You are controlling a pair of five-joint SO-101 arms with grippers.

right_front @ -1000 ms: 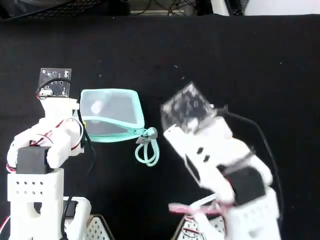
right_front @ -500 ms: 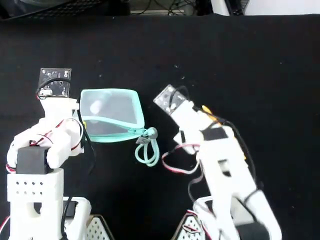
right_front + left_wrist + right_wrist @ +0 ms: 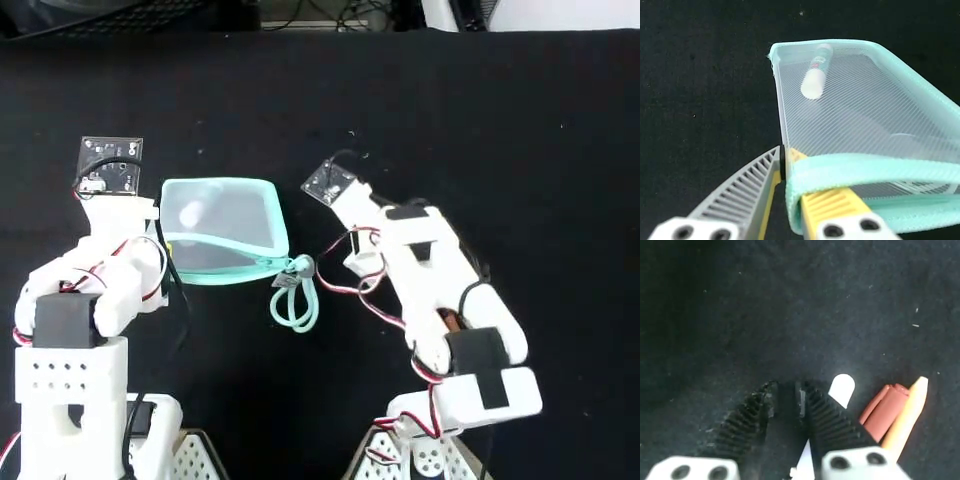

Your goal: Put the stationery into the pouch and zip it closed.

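Right gripper [image 3: 785,395] is dropping in beside the pouch [image 3: 222,228], jaws barely parted and empty by the pens [image 3: 884,406]; left gripper [image 3: 786,160] is clamping the pouch rim; pickup likely needing a wider opening.

The right arm [image 3: 425,275] is swinging down out of its raised pose and stretching forward over the black cloth [image 3: 520,130]. Its wrist board [image 3: 330,181] is drifting away from the base, closer to the pouch [image 3: 222,228]. The right gripper [image 3: 786,392] is settling low over the cloth, just beside the loose stationery [image 3: 890,410].
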